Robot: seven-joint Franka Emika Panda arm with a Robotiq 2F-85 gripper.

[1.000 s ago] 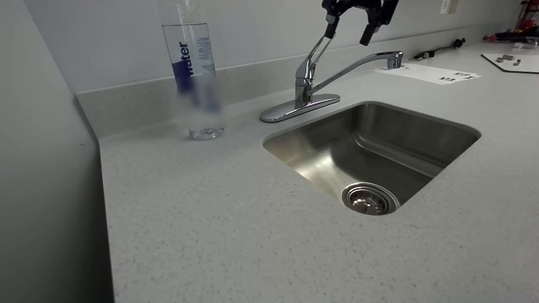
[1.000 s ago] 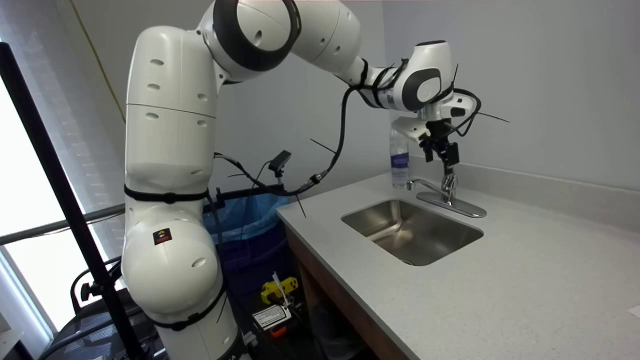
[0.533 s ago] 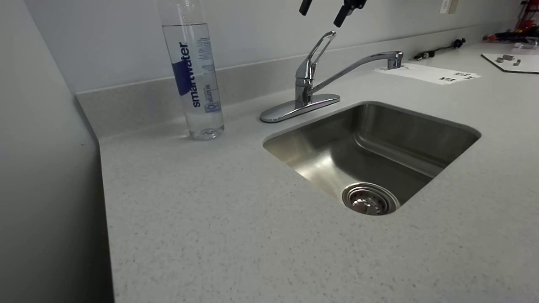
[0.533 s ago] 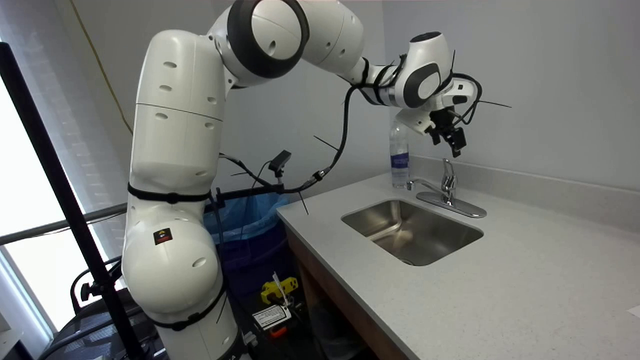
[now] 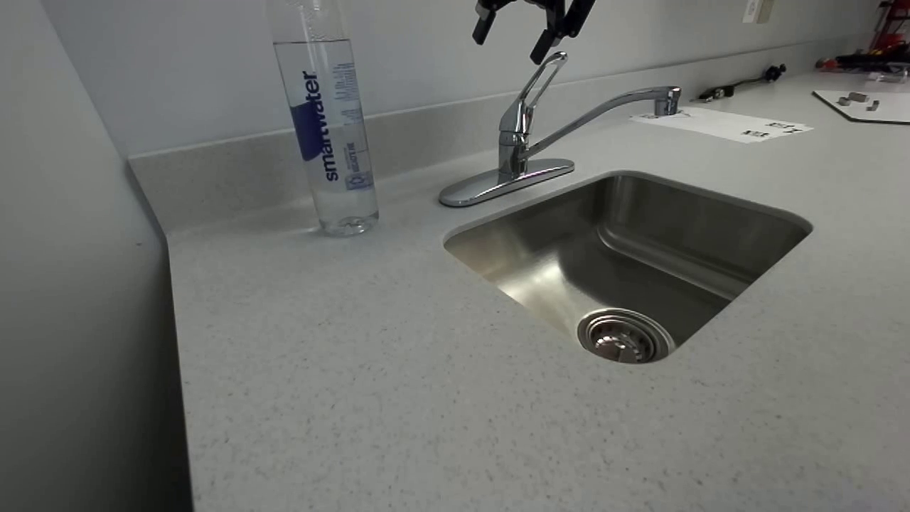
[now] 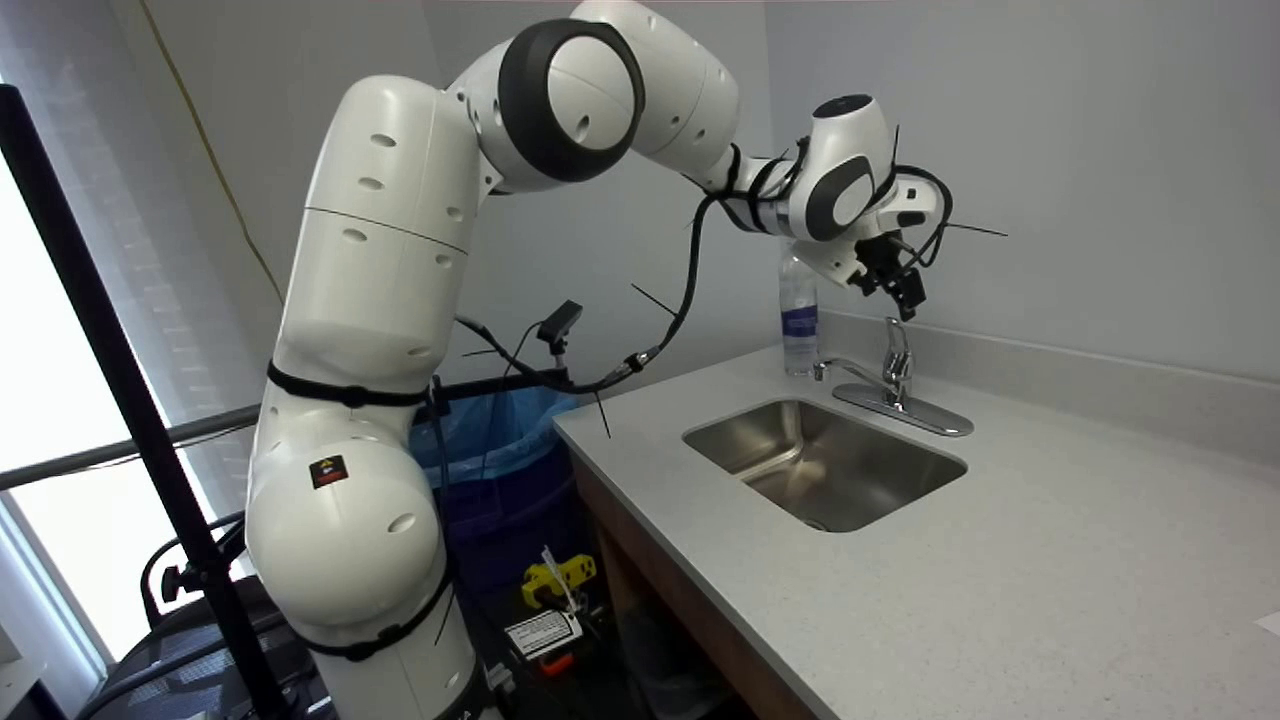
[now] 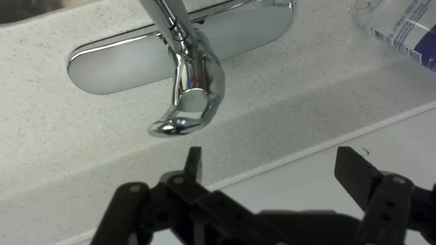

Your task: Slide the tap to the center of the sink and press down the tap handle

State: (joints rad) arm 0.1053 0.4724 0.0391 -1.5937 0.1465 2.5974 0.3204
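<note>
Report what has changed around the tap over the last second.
The hand, at the tip of the tap handle a second ago, rose clear, shifted toward the bottle in an exterior view, then dipped a little. Its jaws stayed open; nothing was visibly gripped or released. The tap, its handle, the sink and the bottle stayed put.

The plastic water bottle (image 5: 325, 131), upper left in an exterior view, reads "smartwater"; blue and red dots (image 7: 193, 81) mark the chrome tap (image 7: 197, 63), upper centre in the wrist view.
</note>
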